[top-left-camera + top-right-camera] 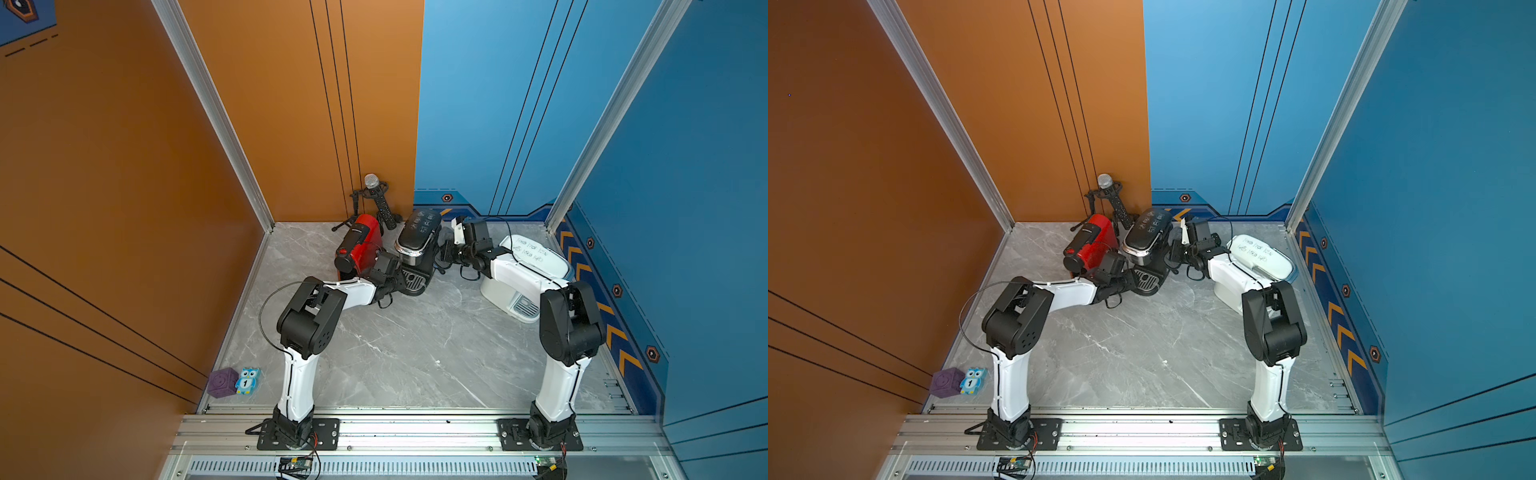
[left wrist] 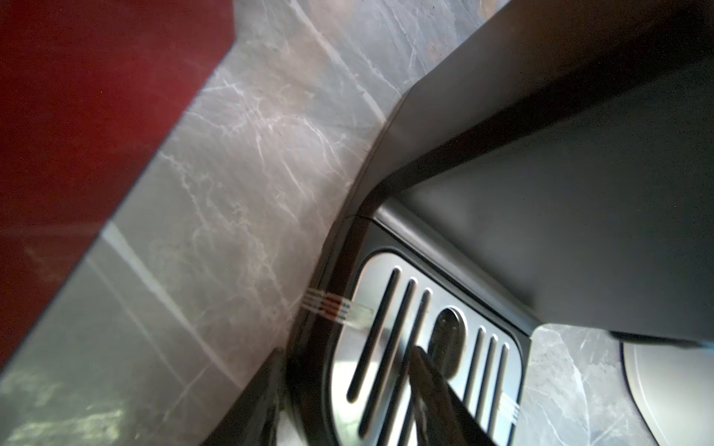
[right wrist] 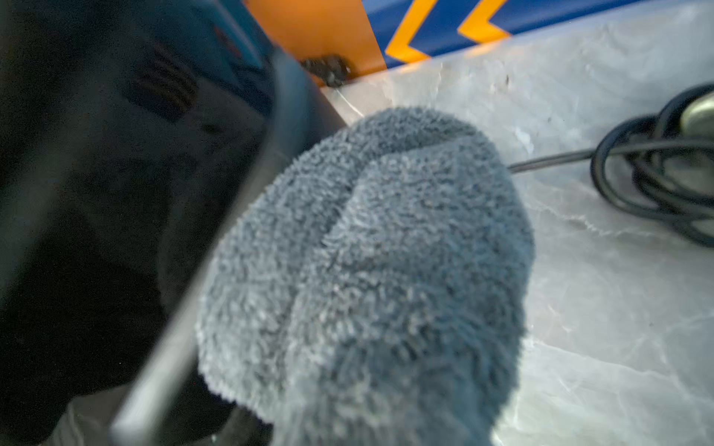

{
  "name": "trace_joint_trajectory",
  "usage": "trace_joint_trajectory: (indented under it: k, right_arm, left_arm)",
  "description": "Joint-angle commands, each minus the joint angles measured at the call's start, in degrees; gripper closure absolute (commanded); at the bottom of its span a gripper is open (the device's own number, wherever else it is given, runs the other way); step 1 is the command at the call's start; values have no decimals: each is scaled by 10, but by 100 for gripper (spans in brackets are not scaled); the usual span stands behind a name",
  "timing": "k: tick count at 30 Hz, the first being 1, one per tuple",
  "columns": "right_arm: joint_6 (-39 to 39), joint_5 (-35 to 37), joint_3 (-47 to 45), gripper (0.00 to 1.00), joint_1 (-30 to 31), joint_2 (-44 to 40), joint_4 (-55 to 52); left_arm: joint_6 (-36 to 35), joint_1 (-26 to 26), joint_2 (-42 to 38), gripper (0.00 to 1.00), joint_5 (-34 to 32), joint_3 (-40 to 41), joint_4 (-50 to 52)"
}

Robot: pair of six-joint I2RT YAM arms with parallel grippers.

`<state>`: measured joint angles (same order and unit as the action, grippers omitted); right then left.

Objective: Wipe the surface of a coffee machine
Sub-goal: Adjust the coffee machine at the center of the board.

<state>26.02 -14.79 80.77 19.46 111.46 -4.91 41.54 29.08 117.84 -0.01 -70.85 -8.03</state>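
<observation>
Skid risk on machine (image 1: 417, 245).
R pincer (image 1: 444, 254) clamped on cloth (image 3: 367, 270) at machine's side; L pincer (image 1: 400, 284) straddles its tray (image 2: 371, 293), can't tell if gripping. If I push hard, it skids into red unit (image 1: 359, 245) alongside.

The left arm (image 1: 299, 386) rises from its base, bends sharply at a raised elbow and runs forward and inward, its forearm sloping down to a low wrist. The left end effector (image 2: 346, 350) sits low, its two dark fingers (image 2: 436, 390) standing partly apart. Whether they clamp anything can't be told. The right arm (image 1: 559, 386) mirrors this pose, elbow high and forearm reaching forward and inward. The right end effector (image 1: 444, 254) is closed upon a grey fluffy cloth (image 3: 367, 270), which hides its fingers in the wrist view. The two end effectors are near each other but apart.
</observation>
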Motion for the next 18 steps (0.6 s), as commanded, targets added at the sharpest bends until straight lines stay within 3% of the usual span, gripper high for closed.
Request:
trace_joint_trajectory:
  k: [1,10,18]
  right_arm:
    - [20,-19,-23,100,14,35,52]
    - [25,-18,-26,100,19,68,67]
    - [-14,2,34,100,15,-18,6]
  left_arm:
    - [-1,37,22,49,46,21,38]
    - [0,41,20,49,49,20,38]
    - [2,42,20,49,51,24,37]
